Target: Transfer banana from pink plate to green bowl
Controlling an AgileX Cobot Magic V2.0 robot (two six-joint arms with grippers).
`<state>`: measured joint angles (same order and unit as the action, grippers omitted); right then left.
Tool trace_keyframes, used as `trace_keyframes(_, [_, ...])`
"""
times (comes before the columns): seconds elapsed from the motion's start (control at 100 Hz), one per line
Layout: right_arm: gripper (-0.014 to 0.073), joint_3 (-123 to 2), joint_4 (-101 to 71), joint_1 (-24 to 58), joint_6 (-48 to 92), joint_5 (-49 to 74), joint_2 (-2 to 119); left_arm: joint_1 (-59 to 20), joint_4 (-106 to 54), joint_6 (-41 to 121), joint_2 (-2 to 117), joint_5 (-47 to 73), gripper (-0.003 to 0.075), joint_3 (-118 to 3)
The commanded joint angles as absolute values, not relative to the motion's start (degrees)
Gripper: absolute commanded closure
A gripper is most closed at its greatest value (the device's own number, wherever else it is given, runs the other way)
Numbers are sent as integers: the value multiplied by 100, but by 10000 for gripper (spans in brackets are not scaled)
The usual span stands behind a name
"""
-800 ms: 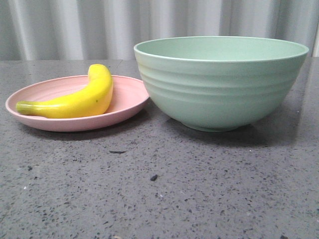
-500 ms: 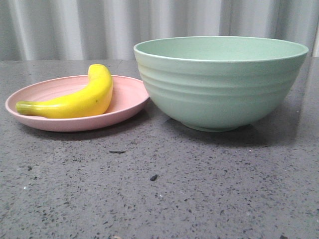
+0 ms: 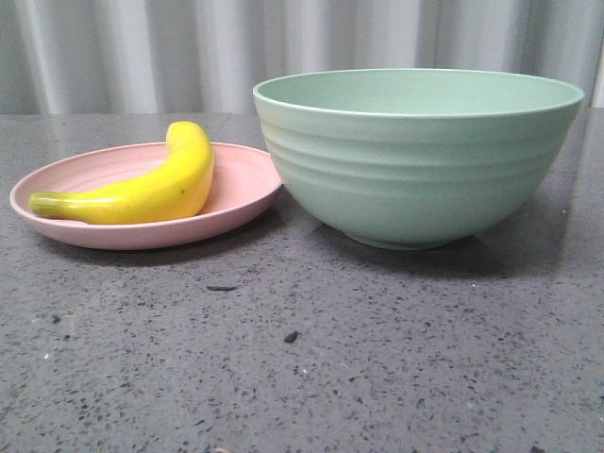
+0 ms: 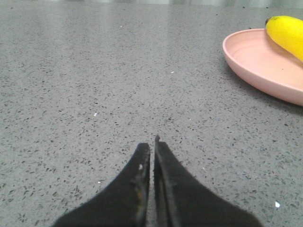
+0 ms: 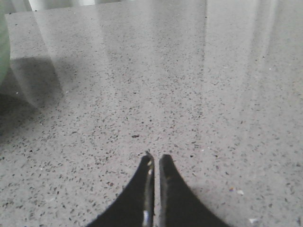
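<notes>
The yellow banana (image 3: 142,189) lies on the pink plate (image 3: 241,179) at the left of the front view. The green bowl (image 3: 415,156) stands right beside the plate, on its right. Neither gripper shows in the front view. In the left wrist view my left gripper (image 4: 152,144) is shut and empty, low over the bare table, well short of the pink plate (image 4: 255,61) and the banana's tip (image 4: 286,30). In the right wrist view my right gripper (image 5: 155,160) is shut and empty over the table, with a sliver of the green bowl (image 5: 3,52) at the frame's edge.
The grey speckled tabletop (image 3: 302,359) carries a few small dark crumbs (image 3: 291,336) in front of the dishes. A pale corrugated wall (image 3: 142,47) stands behind the table.
</notes>
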<state>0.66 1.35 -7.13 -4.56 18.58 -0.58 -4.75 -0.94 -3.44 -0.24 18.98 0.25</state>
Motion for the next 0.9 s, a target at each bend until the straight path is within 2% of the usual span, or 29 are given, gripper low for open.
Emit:
trace_keyframes(0.0, [657,200,143,-740,-389,1752,-163,-503,0,-386,-193,1429,741,77])
trace_keyframes(0.22, [657,200,266,-740,-389,1598,-163,-503,0,-386,-193,1021,741,77])
trace_keyframes(0.49, [657,200,266,-740,-389,338,-163,-503,-106,-386,-193,242,741,77])
trace_keyframes(0.89, [657,200,307,-740,-389,-49,-163,-503,-106,-386,-193,242,741,77])
